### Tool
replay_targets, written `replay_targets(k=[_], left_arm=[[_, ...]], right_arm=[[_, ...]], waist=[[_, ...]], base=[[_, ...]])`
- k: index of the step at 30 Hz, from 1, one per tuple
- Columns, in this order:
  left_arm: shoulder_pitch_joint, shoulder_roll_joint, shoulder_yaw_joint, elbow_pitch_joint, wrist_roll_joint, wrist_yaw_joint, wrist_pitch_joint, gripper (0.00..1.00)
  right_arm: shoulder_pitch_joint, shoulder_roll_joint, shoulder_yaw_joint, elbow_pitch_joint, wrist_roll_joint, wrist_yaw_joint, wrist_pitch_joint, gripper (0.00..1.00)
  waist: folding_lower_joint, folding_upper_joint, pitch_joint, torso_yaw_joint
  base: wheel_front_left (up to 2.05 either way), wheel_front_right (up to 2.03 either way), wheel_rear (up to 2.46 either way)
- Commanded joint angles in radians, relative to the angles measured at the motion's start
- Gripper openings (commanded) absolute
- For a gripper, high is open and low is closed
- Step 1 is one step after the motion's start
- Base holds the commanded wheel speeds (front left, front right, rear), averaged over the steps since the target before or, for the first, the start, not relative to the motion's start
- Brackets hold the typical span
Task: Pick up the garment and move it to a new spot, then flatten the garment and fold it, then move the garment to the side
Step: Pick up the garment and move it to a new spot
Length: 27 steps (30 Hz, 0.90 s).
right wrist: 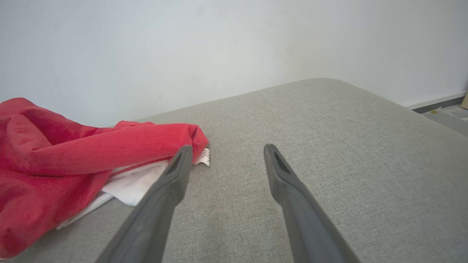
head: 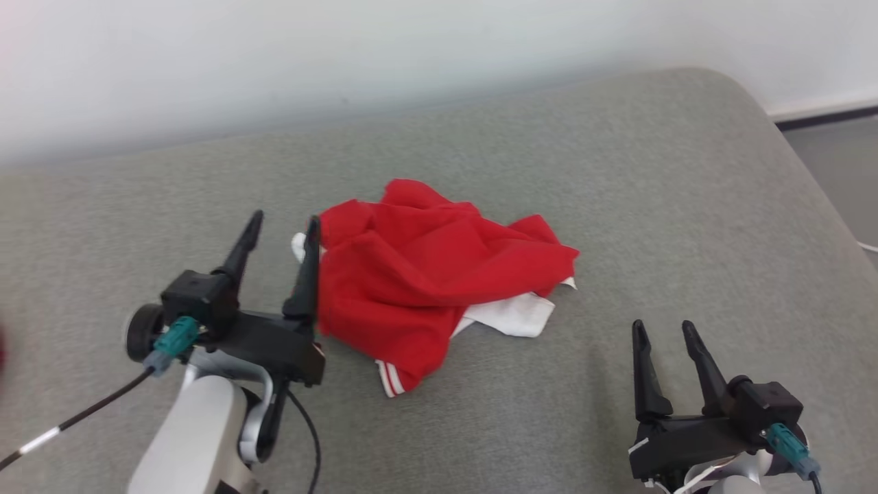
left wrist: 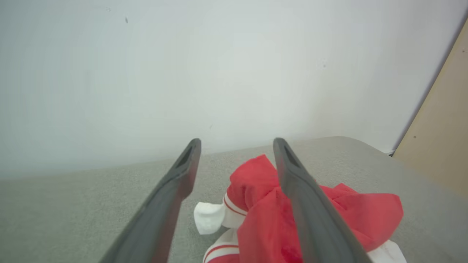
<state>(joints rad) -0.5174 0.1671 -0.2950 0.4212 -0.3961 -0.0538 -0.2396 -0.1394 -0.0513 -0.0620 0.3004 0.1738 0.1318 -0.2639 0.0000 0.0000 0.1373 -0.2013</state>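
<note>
– Left forearm [head: 195, 439], pale and round, comes up from the near edge of the grey cushion [head: 617, 206]. What is at its end?
– The left gripper [head: 285, 218]. It points away from us and leans a bit to the right. Its two dark fingers are spread wide and pinch nothing.
– Does it touch the cloth?
– Its right-hand finger [head: 306, 274] sits right at the left side of the garment [head: 425, 267]. I cannot tell if it really touches.
– And the other arm?
– The right gripper [head: 663, 326] is low by the near edge, toward the right side. It points away too, with its fingers apart and nothing in them. It is apart from the garment.
– Where is the garment?
– It lies in a crumpled heap near the middle of the cushion. It is red, with white bits poking out at the left and the near right. A hem with white stripes [head: 391, 377] is nearest us.
– What is behind?
– The far edge of the cushion, then a pale wall [head: 343, 55]. Past the far right corner is a bit of floor [head: 844, 158].
</note>
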Motion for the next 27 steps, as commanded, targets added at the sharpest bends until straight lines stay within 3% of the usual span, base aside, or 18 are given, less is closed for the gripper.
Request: replay_targets(k=[1, 14, 27], left_arm=[[0.014, 0.009, 0.006, -0.008, 0.011, 0.003, -0.006, 1.0], [0.244, 0.115, 0.119, -0.196, 0.003, 0.062, -0.026, 1.0], [0.494, 0.103, 0.214, -0.301, 0.069, 0.112, -0.026, 1.0]], right_arm=[[0.009, 0.002, -0.002, -0.004, -0.008, -0.002, -0.001, 1.0], [0.048, 0.002, -0.015, -0.024, -0.033, -0.002, -0.001, 1.0], [0.087, 0.002, -0.017, -0.076, -0.076, -0.002, 0.036, 1.0]], waist=[[0.0, 0.0, -0.03, 0.042], [0.0, 0.0, -0.088, 0.117], [0.0, 0.0, -0.132, 0.138]], base=[[0.0, 0.0, 0.0], [0.0, 0.0, 0.0], [0.0, 0.0, 0.0]])
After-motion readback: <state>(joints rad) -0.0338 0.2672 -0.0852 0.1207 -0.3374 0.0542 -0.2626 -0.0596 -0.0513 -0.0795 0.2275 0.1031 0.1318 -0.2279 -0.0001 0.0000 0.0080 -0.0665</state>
